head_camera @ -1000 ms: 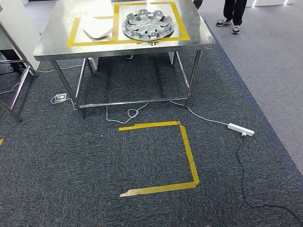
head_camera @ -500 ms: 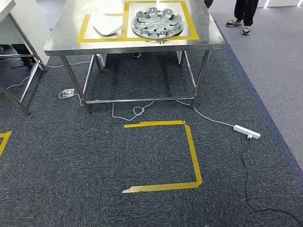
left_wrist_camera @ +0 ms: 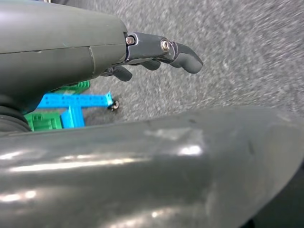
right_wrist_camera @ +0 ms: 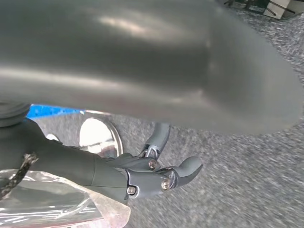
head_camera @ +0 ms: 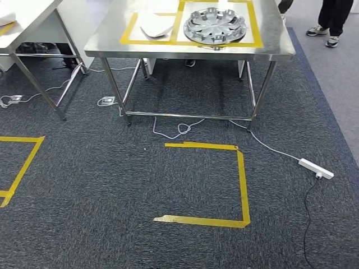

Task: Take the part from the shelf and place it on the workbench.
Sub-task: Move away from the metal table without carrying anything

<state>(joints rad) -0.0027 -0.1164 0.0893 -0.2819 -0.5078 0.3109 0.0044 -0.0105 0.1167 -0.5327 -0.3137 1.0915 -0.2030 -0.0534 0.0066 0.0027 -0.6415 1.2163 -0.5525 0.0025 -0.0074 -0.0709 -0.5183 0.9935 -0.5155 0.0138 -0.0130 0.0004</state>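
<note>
- The bench (head_camera: 106,42) of shiny steel stands at the far side of a dark carpet (head_camera: 106,185), seen from the head view.
- On the bench top there are two fields framed with yellow tape (head_camera: 253,25), side by side.
- A round silver wheel cover (head_camera: 215,25) lies flat in the right field.
- A white curved part (head_camera: 156,29) lies in the left field, just beside the wheel cover but apart from it.
- On the carpet before the bench, yellow floor tape (head_camera: 242,185) marks three sides of a square.
- A white cable (head_camera: 271,148) runs from under the bench to a white power strip (head_camera: 315,168) on the right.
- A second table (head_camera: 25,17) stands at the left, well apart from the bench.
- A person's legs and shoes (head_camera: 326,33) are at the far right, behind the bench.
- The left robot hand (left_wrist_camera: 157,52) hangs over the carpet; its fingers are loosely curved and apart, and it holds nothing.
- The right robot hand (right_wrist_camera: 157,173) is also over the carpet, with fingers a little bent and apart, holding nothing.
- Near the right robot hand lies clear plastic film (right_wrist_camera: 53,204).
</note>
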